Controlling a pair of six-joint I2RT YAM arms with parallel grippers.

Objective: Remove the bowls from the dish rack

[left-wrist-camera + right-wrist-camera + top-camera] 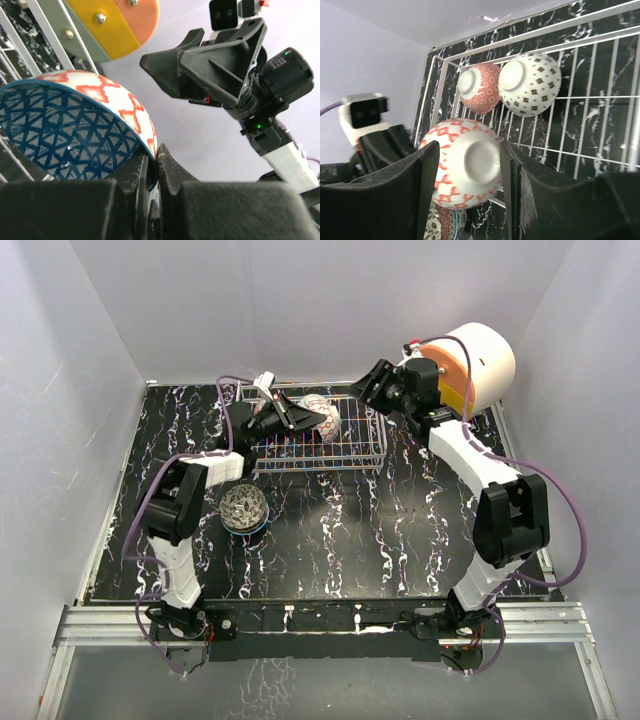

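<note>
From the top view, the left gripper (300, 418) reaches over the dish rack (350, 455) with its jaws pressed together on the rim of the red-patterned bowl (325, 420); the step in hand looks like lifting this bowl out; the right gripper (372, 383) hovers over the rack's far right corner, carrying nothing; a stack of bowls (243, 508) stands on the black marbled table (400, 530) just in front of the rack's left end, the likely place to set this one down; the white-and-orange drawer unit (480, 360) stands behind the right arm, out of the path.

In the left wrist view, the two fingers (172, 167) pinch the bowl's thin edge, its blue triangle-patterned inside facing the camera; the grip is narrow and near one side, so the bowl could swing or slip if moved fast; the right gripper sits close across from it and could be struck on a careless lift.

In the right wrist view, that gripper's fingers are spread, framing the held bowl's pale foot ring without touching it; whether the bowl is clear of the wires cannot be told; a pink bowl (482, 90) and a white bowl with brown squares (532, 82) lean touching each other in the rack behind, left to unload; the next move calls for a slow lift towards the stack.
</note>
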